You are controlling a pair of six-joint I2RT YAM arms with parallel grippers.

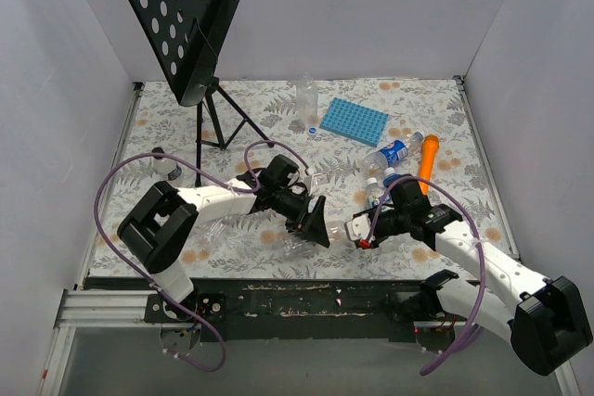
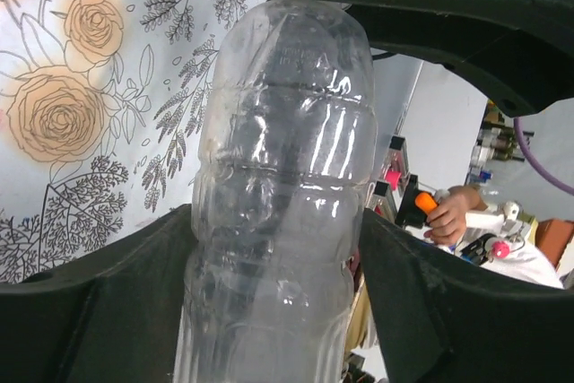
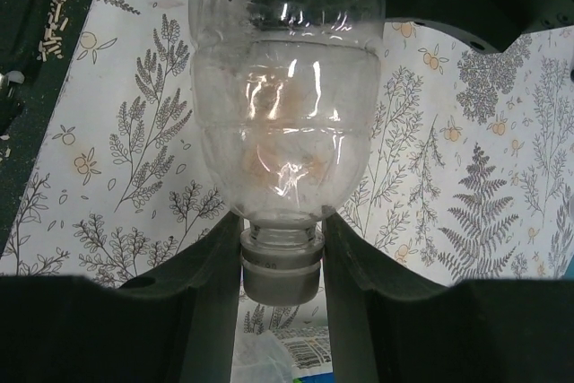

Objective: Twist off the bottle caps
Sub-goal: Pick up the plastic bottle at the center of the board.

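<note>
**Clerk:** Left gripper (image 1: 316, 223)?

**Inspector:** Grasping. Its fingers (image 2: 117, 302) sit against both flanks of a clear bottle (image 2: 278, 150), on the ribbed body. The wrist view shows the bottle filling the gap between them.

**Clerk:** Right gripper (image 1: 356, 229)?

**Inspector:** Clenched on the cap (image 3: 281, 277) of the same bottle. A finger (image 3: 206, 293) stands on either side of the cap and pinches it, with the bottle's shoulder just beyond.

**Clerk:** State of the cap?

**Inspector:** Seated on the neck. It is pale, either white or light grey.

**Clerk:** Where is the bottle?

**Inspector:** It spans the two grippers at the near middle of the table (image 1: 445, 108). It lies roughly level, with the cap end toward the right arm and the body toward the left. It is held above the floral cloth.

**Clerk:** Anything else?

**Inspector:** A bottle (image 1: 306, 95) lies on its side at the back, just left of a blue tray (image 1: 354, 121). A labelled bottle (image 1: 394, 150) lies on its side right of the tray, beside an orange stick (image 1: 428, 159). A black perforated stand (image 1: 186, 16) occupies the back left corner. The labelled bottle and the orange stick are close to the right gripper.
</note>
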